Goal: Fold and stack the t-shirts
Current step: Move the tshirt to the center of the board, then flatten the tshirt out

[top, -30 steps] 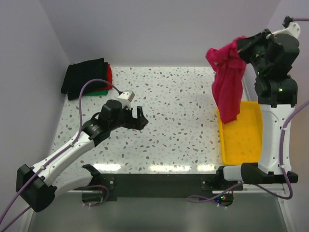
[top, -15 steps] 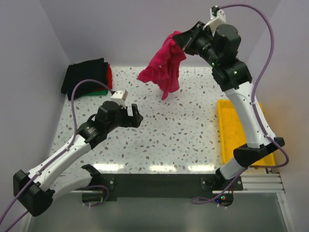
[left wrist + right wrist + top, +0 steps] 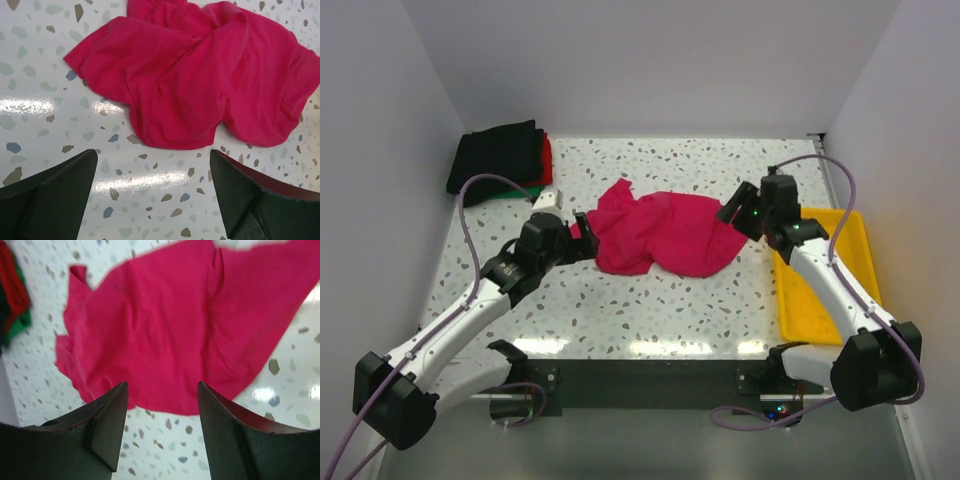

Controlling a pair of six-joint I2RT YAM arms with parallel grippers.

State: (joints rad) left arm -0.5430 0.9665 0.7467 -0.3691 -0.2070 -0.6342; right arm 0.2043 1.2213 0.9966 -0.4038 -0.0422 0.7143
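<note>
The left fingers (image 3: 50, 195) stand wide apart and empty, the right fingers (image 3: 105, 430) are parted with nothing between them, and the crumpled magenta-pink t-shirt (image 3: 660, 235) lies just ahead of both pairs, between them, on the speckled worktop (image 3: 650, 310).

- Loose shirt (image 3: 665, 235): bright magenta-pink, plain.
- Folded stack (image 3: 498, 158): black on top, red and green edges beneath.
- Table (image 3: 650, 300): white, speckled grey, brown and blue.
- Tray (image 3: 848, 245): yellow.
- Arms (image 3: 460, 320): white, black joints.
- Cables (image 3: 461, 212): purple.
</note>
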